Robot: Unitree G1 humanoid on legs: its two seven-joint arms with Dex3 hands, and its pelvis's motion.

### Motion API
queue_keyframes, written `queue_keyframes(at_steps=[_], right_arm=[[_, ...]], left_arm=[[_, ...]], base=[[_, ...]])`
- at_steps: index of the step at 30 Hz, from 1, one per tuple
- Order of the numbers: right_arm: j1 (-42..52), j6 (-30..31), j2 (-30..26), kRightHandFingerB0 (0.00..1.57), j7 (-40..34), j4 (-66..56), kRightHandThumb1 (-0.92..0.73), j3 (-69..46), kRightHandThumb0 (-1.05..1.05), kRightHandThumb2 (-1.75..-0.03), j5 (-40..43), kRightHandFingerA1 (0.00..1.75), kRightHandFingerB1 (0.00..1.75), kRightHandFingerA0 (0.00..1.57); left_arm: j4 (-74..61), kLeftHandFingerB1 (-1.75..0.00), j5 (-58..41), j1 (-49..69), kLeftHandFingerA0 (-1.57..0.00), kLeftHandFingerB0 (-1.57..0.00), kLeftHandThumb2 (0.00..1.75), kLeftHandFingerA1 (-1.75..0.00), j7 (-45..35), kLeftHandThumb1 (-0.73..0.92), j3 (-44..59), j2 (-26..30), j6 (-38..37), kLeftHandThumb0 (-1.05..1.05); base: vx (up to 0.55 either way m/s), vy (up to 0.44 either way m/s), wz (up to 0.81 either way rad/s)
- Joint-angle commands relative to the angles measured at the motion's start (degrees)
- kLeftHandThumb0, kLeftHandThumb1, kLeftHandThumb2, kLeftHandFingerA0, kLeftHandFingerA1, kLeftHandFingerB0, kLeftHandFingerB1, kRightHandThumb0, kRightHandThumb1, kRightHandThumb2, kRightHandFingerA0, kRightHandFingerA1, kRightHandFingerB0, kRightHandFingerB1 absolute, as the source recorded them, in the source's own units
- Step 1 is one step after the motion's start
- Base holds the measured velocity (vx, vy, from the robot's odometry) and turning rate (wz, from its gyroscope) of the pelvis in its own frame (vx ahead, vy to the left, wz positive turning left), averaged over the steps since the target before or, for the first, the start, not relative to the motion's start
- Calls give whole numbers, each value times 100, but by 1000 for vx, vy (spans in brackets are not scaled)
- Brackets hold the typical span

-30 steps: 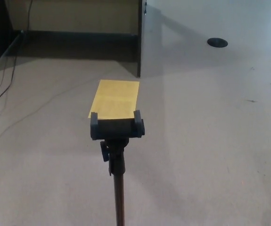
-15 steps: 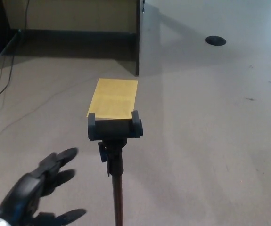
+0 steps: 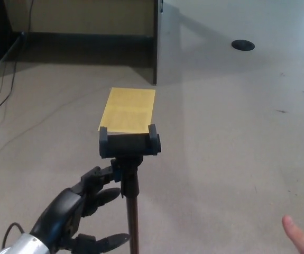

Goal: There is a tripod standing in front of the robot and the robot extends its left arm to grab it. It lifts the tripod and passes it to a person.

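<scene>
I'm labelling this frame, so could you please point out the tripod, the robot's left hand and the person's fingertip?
tripod [image 3: 130, 145]: head view, on the black clamp head.
left hand [image 3: 70, 211]: head view, on the back of the hand.
person's fingertip [image 3: 298, 236]: head view, mid-finger, bottom right corner.

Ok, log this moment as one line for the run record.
phase: reach | left hand: open, beside black tripod pole, no grasp | right hand: not in view | person's fingertip: lower right | yellow sheet: on floor

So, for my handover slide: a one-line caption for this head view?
Open left robot hand reaches for the tripod as a person's fingertip enters lower right.
</scene>
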Motion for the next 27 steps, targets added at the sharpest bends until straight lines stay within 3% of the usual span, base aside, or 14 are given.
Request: queue_keyframes(at_steps=[1,4,10,11,12,13,14,17,18,19,20,25,26,27], right_arm=[[-9,-66,-125,41,-56,15,-68,26,-39,-61,-48,36,34,48],[-30,-60,-111,43,-17,18,-68,2,-41,-60,-2,35,34,47],[-11,-50,-107,31,-54,-6,-51,7,-45,-86,-18,53,47,41],[-18,-38,-99,43,-34,6,-68,-5,-42,-60,1,36,34,47],[-29,-15,-101,31,-19,21,-51,-2,-43,-88,0,54,48,41],[-28,-8,-97,31,-11,21,-51,-10,-45,-87,11,53,47,41],[-26,-1,-94,44,-12,16,-66,-16,-40,-60,18,38,35,52],[-41,-47,-70,44,-19,23,-67,12,-40,-60,-6,36,35,48],[-53,-24,-64,32,-44,34,-51,34,-44,-88,-34,54,48,42],[-61,-8,-41,44,-23,40,-66,11,-40,-61,4,37,35,48],[-75,5,-40,36,-31,22,-51,19,-49,-84,-4,50,47,39],[-87,-76,-44,37,19,41,-51,7,-50,-84,27,49,48,37],[-94,-68,-49,34,5,31,-51,29,-46,-87,-2,53,48,41],[-102,-73,-57,45,-3,22,-67,50,-40,-60,-26,38,35,53]], left_arm=[[19,-27,-63,2,-8,-1,70,-47,-124,29,-50,8,139,-43],[89,-19,-88,-3,-13,-7,55,-37,-157,43,-45,11,69,-45],[312,-25,-104,-98,-5,-3,70,-45,-145,30,9,-7,59,-46],[353,-24,-105,-120,-5,-2,70,-45,-136,31,19,-13,70,-47],[416,-26,-50,-147,-11,0,72,-48,-71,30,26,-14,65,-47],[531,-23,22,-189,-17,-5,54,-37,-26,44,22,-5,1,-49],[667,-22,59,-226,-13,-6,68,-44,-12,38,22,4,-58,-56],[1002,-21,93,-305,-14,-6,67,-44,26,38,54,10,-181,-54],[1135,-21,121,-344,-14,-6,66,-43,42,38,52,18,-210,-51],[1300,-22,93,-399,-14,-7,65,-43,52,38,73,-17,-226,-50],[1381,-23,154,-468,-15,-7,64,-42,137,37,53,-30,-139,-49],[1803,-24,346,-698,-15,-6,63,-43,254,37,-64,-58,-278,-49],[1877,-48,459,-762,-4,0,84,-49,339,28,-113,-61,-314,-28],[1906,-48,482,-805,-4,0,83,-49,370,26,-126,-74,-310,-28]], base=[[0,0,0],[0,0,0],[0,0,0],[0,0,0],[0,0,0],[0,0,0],[0,0,0],[0,0,0],[0,0,0],[0,0,0],[0,0,0],[0,0,0],[0,0,0],[0,0,0]])
